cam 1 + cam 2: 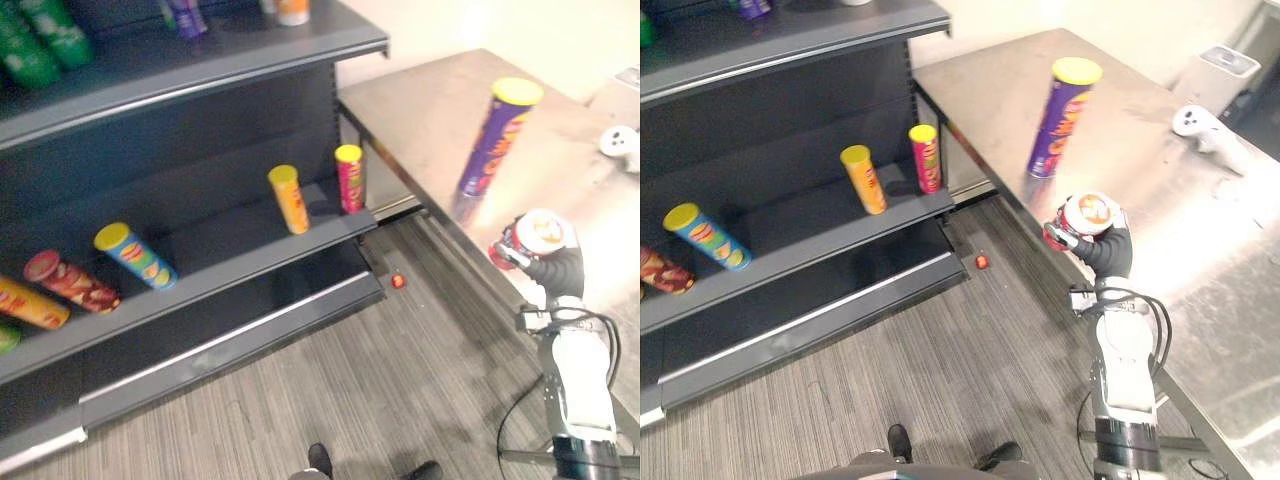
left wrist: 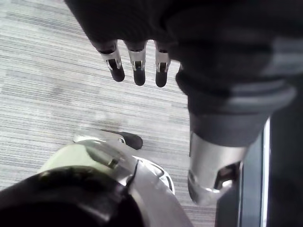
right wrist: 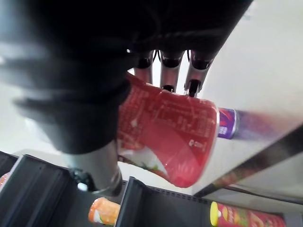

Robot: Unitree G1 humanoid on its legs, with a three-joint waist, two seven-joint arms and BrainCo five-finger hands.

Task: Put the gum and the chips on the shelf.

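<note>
My right hand (image 1: 556, 270) is shut on a red gum tub (image 1: 541, 232) with a white lid, held over the near edge of the steel table (image 1: 420, 110). In the right wrist view the tub (image 3: 175, 142) lies across the palm with the fingers curled round it. A tall purple chips can (image 1: 496, 140) with a yellow lid stands upright on the table just beyond the hand. The dark shelf (image 1: 230, 262) is off to the left. My left hand (image 2: 138, 64) hangs over the carpet, fingers straight and holding nothing.
The middle shelf board carries an upright pink can (image 1: 350, 178), an upright orange can (image 1: 289, 199) and a blue can (image 1: 135, 255) standing upright, with more cans further left. Green bottles (image 1: 40, 40) stand on the top board. A small red object (image 1: 398, 281) lies on the floor. A white controller (image 1: 1205, 125) rests on the table.
</note>
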